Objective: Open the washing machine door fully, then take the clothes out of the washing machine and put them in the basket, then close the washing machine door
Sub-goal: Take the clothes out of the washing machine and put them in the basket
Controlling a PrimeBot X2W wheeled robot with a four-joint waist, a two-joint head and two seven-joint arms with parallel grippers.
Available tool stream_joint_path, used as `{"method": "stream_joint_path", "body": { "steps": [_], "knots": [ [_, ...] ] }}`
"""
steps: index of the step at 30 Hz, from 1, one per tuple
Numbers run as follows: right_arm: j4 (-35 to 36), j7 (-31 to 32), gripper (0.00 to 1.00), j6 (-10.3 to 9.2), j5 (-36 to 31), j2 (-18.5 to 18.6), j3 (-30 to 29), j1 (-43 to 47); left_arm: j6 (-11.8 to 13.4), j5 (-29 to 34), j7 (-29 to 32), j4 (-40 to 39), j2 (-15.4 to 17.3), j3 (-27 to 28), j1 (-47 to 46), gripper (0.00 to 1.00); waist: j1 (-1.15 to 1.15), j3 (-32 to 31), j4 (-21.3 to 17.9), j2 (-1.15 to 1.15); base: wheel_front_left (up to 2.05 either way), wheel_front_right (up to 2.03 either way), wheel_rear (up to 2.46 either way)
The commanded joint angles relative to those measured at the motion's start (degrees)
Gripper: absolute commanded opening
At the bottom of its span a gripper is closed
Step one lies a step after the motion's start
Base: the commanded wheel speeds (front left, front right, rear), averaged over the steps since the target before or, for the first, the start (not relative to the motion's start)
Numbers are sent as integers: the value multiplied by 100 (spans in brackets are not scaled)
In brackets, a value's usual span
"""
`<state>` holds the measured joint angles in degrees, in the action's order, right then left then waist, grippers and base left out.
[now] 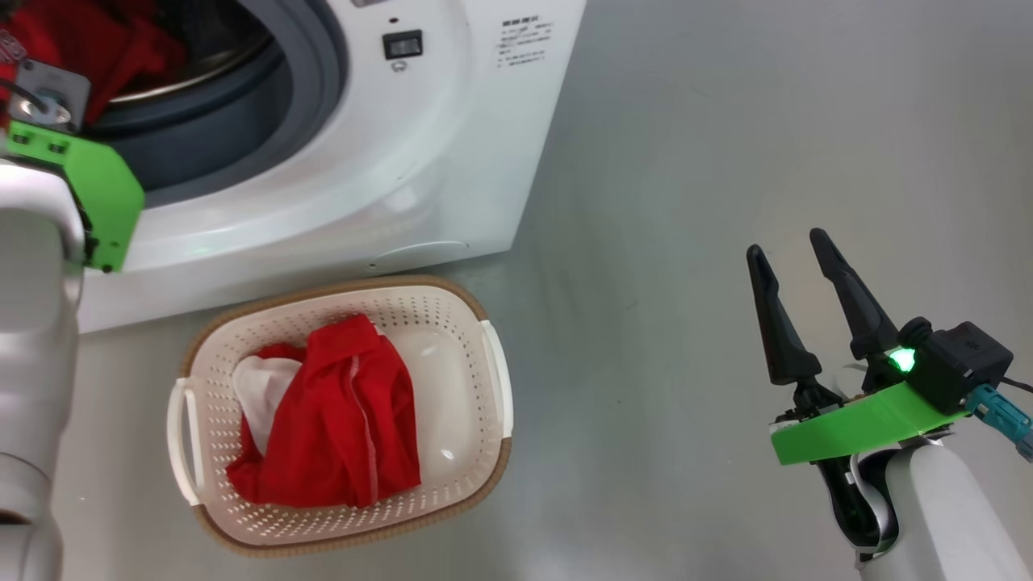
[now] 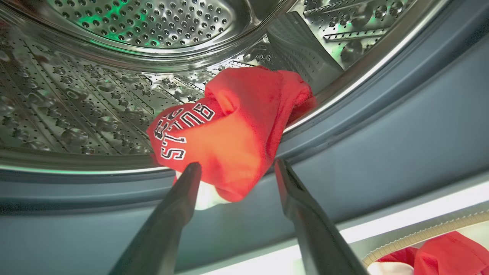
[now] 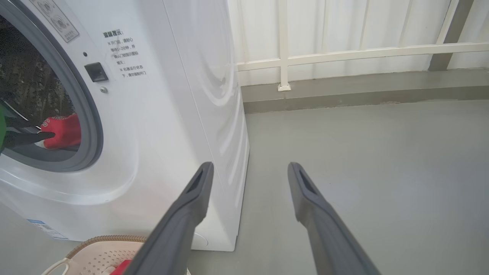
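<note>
The washing machine [image 1: 387,161] stands open; its door is out of view. A red jersey [image 2: 233,133] with white lettering lies bunched on the drum's front lip against the grey gasket [image 2: 382,145]. My left gripper [image 2: 237,165] is open, its fingertips on either side of the jersey's lower edge. From the head view the jersey [image 1: 97,40] shows in the drum beyond my left wrist bracket [image 1: 97,190]. Another red garment [image 1: 339,420] with white trim lies in the basket [image 1: 420,307] on the floor before the machine. My right gripper [image 1: 795,246] hangs open and empty over the floor.
Grey floor [image 1: 726,161] stretches to the right of the machine and basket. In the right wrist view, a white panelled wall with a rail [image 3: 344,53] stands behind the machine's side [image 3: 206,95]. The basket rim [image 3: 103,244] shows at the lower left of that view.
</note>
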<state>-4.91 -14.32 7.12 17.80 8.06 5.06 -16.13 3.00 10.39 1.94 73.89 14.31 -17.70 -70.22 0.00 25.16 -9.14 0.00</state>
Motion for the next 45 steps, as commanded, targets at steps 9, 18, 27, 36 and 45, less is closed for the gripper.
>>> {"method": "stream_joint_path", "body": {
  "steps": [9, 18, 27, 36, 45],
  "knots": [
    [185, -68, 100, 36, 71, -83, 220, -152, 250, 64, 185, -45, 486, -53, -478, 100, 0, 380, -246, 0, 0, 0, 0],
    [179, -68, 100, 36, 101, -131, 309, -246, 396, 59, 402, -20, 695, -145, -678, 100, 0, 545, -420, 0, 0, 0, 0],
    [182, -68, 100, 36, 103, -152, 315, -286, 400, -34, 529, -7, 892, -183, -755, 81, 0, 636, -487, 0, 0, 0, 0],
    [168, -68, 100, 36, 85, -122, 274, -319, 371, -284, 334, -1, 906, -102, -718, 0, 0, 564, -430, 0, 0, 0, 0],
    [157, -68, 100, 36, 43, -4, 225, -221, 217, -1249, -607, -7, 474, 608, -407, 0, 0, 232, -177, 0, 0, 0, 0]
  ]
}}
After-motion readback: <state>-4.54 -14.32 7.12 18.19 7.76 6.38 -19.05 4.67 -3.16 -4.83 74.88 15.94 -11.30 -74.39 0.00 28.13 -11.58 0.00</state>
